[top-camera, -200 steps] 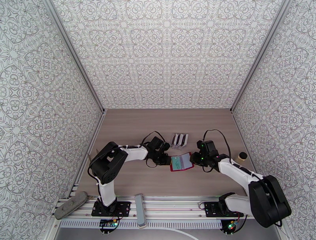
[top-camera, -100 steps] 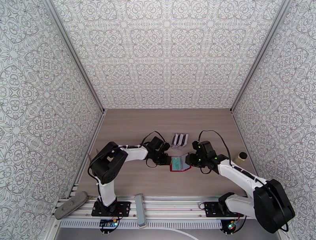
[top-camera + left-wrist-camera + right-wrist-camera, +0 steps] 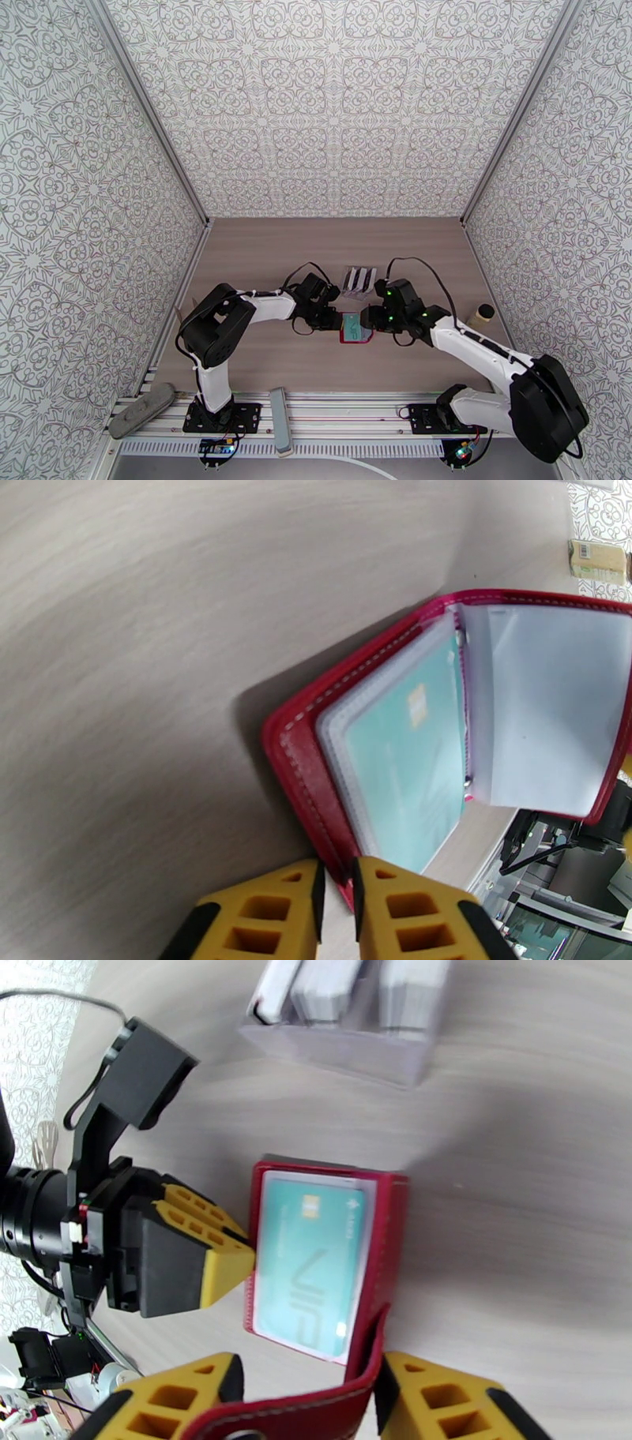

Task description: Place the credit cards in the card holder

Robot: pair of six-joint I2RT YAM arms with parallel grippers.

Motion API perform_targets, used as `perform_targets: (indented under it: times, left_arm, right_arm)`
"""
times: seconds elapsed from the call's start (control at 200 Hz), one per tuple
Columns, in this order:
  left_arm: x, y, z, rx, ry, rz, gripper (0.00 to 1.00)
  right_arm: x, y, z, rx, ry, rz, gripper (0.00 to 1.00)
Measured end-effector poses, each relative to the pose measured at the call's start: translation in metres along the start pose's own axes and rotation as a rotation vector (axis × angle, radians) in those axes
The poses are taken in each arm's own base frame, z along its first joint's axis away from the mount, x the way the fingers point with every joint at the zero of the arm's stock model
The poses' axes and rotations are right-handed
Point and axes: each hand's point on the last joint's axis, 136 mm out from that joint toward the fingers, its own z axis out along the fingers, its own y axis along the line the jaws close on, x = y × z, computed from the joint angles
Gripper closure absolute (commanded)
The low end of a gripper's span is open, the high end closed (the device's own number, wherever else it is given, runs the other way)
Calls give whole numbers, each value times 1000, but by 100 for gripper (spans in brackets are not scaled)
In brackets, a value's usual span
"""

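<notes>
Wide wooden table (image 3: 261, 260), and both arms meet at the middle of the overhead frame. The left arm (image 3: 261, 304) stretches in from the lower left, the right arm (image 3: 474, 347) from the lower right.

Along the rail at the bottom edge lies a grey bar (image 3: 278, 430), well apart from the action. Just above the meeting point sits a pale tray (image 3: 340, 1051) with stacks of credit cards (image 3: 328, 991) standing on edge in three rows.

The card holder (image 3: 389, 1228) lies on the table just below that tray, red and spread open. The left hand (image 3: 338, 871) is clamped tight on the red edge of it, yellow fingers nearly touching with only the cover between them.

The right hand (image 3: 310, 1374) has its fingers spread well apart. The holder's other red cover curls up off the table and passes between them, against the inner side of the finger at lower right of the wrist view. It is not pinched.

Inside the holder, a teal card (image 3: 308, 1268) sits flat in a clear pocket, gold chip toward the tray.

At the right edge of the table stands a small pale cylinder (image 3: 483, 314) with a dark top.
</notes>
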Motion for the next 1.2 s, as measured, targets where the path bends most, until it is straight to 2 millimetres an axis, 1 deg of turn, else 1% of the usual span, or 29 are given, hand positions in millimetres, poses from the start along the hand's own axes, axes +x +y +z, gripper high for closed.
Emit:
perform_targets:
  times: [0.15,0.415,0.65,0.805,1.2]
  left_arm:
    - [0,0,0,0,0,0,80]
    - [0,0,0,1,0,0,80]
    - [0,0,0,1,0,0,80]
    - [0,0,0,2,-1,2,80]
    - [1,0,-2,0,-7,7,80]
  right_arm:
    - [6,7,8,4,31,-18,47]
    - [4,21,14,-9,41,-42,45]
    - [11,27,27,-11,70,-53,42]
    - [17,29,37,-12,91,-54,38]
    - [18,36,45,-34,91,-49,29]
